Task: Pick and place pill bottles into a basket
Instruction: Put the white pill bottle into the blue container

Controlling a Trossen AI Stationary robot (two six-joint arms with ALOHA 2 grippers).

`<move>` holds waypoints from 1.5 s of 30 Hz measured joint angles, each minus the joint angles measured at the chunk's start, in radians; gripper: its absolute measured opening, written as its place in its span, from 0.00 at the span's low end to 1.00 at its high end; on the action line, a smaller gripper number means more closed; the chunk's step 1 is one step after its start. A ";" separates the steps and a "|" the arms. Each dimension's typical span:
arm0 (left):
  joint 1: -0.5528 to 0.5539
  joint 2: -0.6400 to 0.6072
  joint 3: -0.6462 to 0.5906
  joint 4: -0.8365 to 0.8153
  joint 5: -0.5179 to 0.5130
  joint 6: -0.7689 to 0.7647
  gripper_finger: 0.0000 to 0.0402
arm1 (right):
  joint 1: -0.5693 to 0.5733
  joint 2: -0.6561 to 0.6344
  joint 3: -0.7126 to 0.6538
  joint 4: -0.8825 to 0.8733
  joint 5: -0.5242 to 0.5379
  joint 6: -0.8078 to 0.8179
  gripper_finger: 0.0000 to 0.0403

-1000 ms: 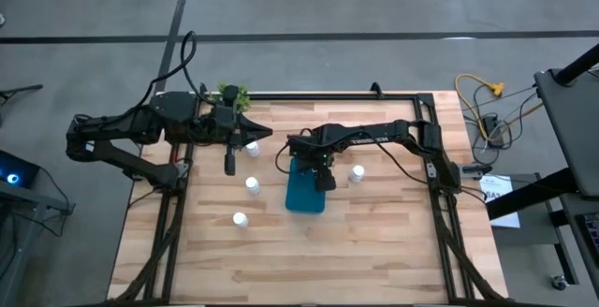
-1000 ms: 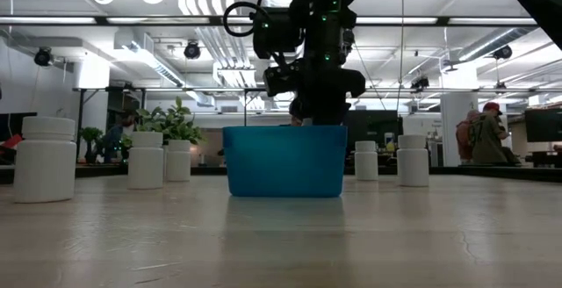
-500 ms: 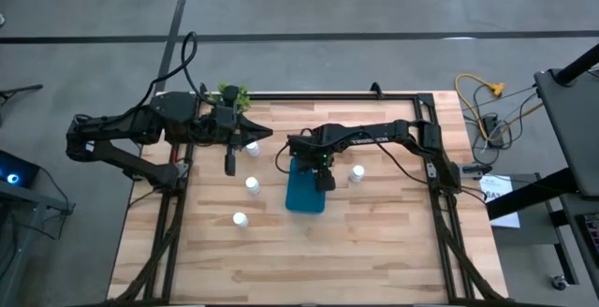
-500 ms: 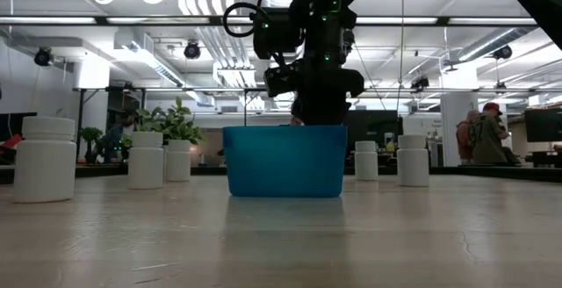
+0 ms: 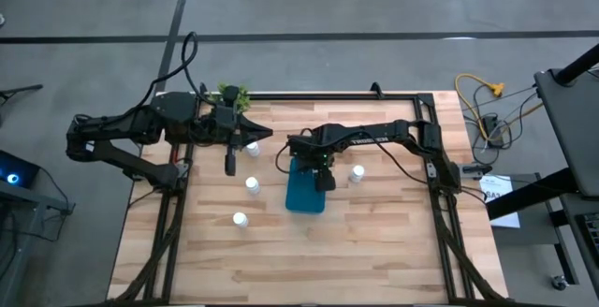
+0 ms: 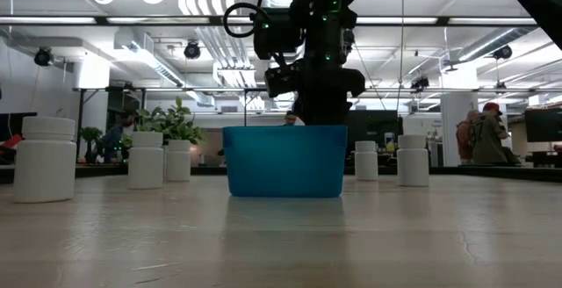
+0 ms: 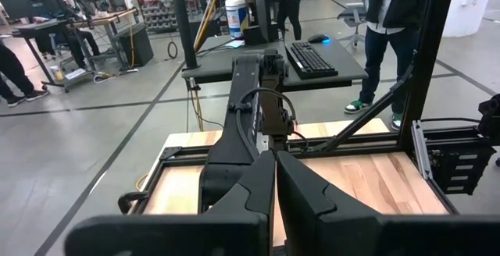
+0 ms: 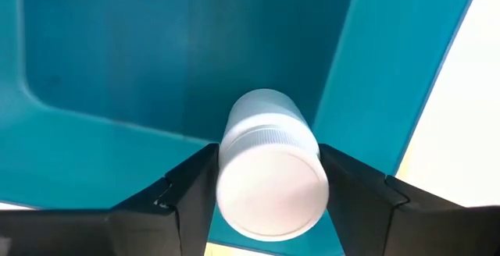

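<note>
A small white cylindrical pill bottle (image 8: 270, 166) is pinched by the right gripper (image 8: 269, 190) over the teal-blue rectangular plastic basket (image 8: 156, 45); release is judged next. The left gripper (image 7: 275, 182), pressed together, is parked aside.

wooden table (image 5: 374, 241), basket (image 5: 305, 195), pill bottles (image 5: 241, 220)

Teal basket (image 5: 304, 192) sits mid-table, long side running front to back, open top up; one white capped bottle (image 8: 270, 166) hangs over its inside, cap toward the wrist camera; five bottles (image 5: 252, 184) stand upright on the wood, three left of the basket, two right.
</note>
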 joint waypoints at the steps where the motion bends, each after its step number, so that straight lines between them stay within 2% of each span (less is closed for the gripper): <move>1: 0.000 0.000 0.000 0.000 0.000 0.000 0.00 | 0.000 0.000 0.000 0.000 -0.002 0.000 0.50; 7: 0.000 0.000 0.000 0.000 0.000 0.000 0.00 | -0.001 -0.011 0.000 0.004 -0.054 -0.001 0.50; 17: 0.000 0.000 0.000 0.000 0.000 0.000 0.00 | -0.016 -0.017 0.006 0.002 -0.060 -0.001 0.50; 26: 0.000 0.000 0.000 -0.001 0.000 0.000 0.00 | -0.023 -0.017 0.066 -0.003 -0.060 -0.012 0.51; 37: 0.000 0.000 0.000 -0.002 0.000 0.000 0.00 | -0.034 -0.019 0.148 -0.178 -0.044 0.005 0.62; 45: 0.000 0.000 0.000 -0.010 0.000 0.000 0.00 | -0.043 -0.097 0.150 -0.184 -0.044 0.116 0.67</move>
